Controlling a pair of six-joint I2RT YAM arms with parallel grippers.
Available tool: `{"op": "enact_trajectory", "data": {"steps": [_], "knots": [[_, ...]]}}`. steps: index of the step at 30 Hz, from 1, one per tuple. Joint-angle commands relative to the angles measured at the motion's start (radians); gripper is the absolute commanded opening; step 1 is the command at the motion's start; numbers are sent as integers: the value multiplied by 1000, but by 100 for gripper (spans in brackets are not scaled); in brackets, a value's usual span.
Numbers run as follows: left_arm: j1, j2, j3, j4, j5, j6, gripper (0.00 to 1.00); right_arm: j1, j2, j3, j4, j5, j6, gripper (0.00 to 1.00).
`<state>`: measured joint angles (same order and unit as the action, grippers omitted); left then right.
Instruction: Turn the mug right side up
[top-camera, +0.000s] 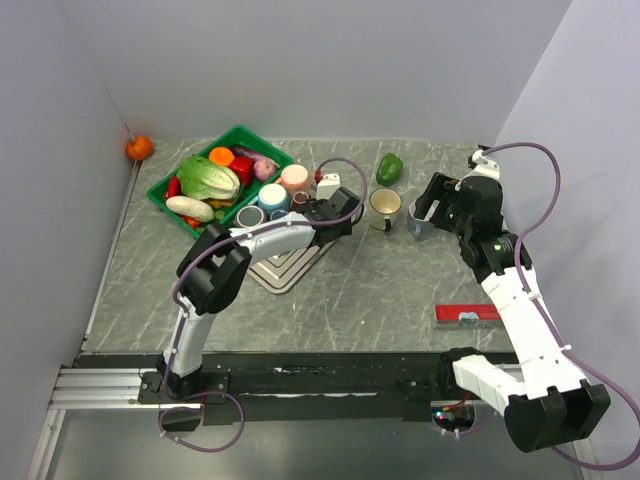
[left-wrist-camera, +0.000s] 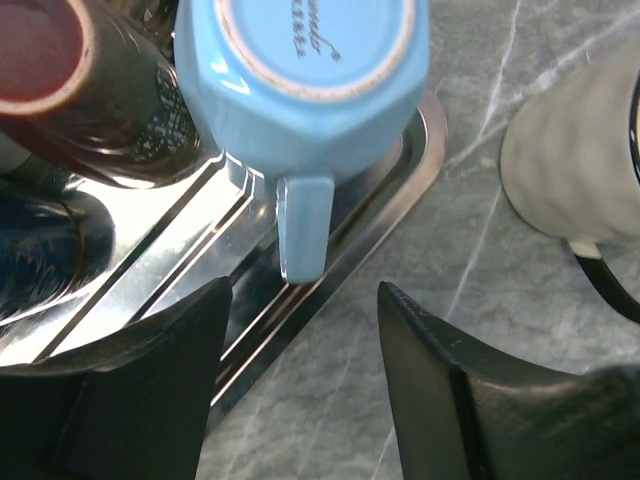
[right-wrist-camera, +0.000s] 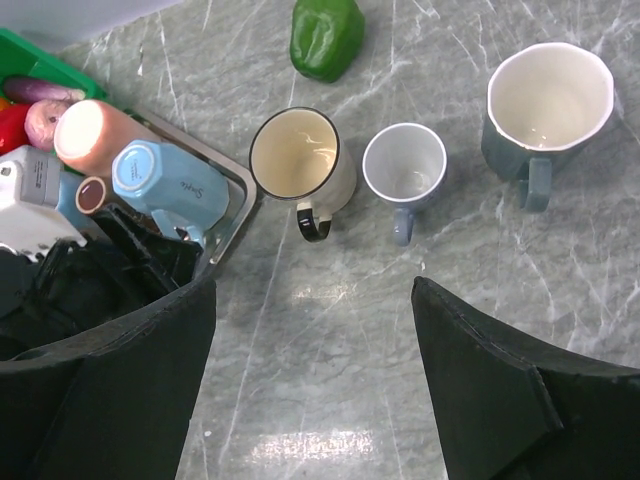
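While parted, left end effector (left-wrist-camera: 302, 298) faces mug handle (left-wrist-camera: 305, 225).

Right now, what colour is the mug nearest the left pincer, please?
The mug is light blue; left wrist view.

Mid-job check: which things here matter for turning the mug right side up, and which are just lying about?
In the job: upside-down light blue mug; left gripper, jaws open, facing its handle; metal tray under it.
Lying about: cream mug; small grey mug; dark grey mug; green pepper; vegetable crate; red box.
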<state>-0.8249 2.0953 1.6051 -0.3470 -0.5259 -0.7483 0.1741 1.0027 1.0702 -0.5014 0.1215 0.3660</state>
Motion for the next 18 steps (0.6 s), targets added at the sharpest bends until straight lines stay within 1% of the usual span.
{"op": "enact_trajectory", "data": {"steps": [1,11,12,17,18], "knots": [[27,31,59,59,-13,-2,62,4,-24,-16,37,6,10,85],[52,84,118,63,15,21,50,2,-29,-24,38,0,11,84],[53,86,121,63,15,24,46,2,-30,-26,38,1,11,84],[53,80,108,69,7,24,35,1,-32,-33,44,1,11,84],[52,75,105,72,10,27,31,4,-30,-32,44,0,13,83]]}}
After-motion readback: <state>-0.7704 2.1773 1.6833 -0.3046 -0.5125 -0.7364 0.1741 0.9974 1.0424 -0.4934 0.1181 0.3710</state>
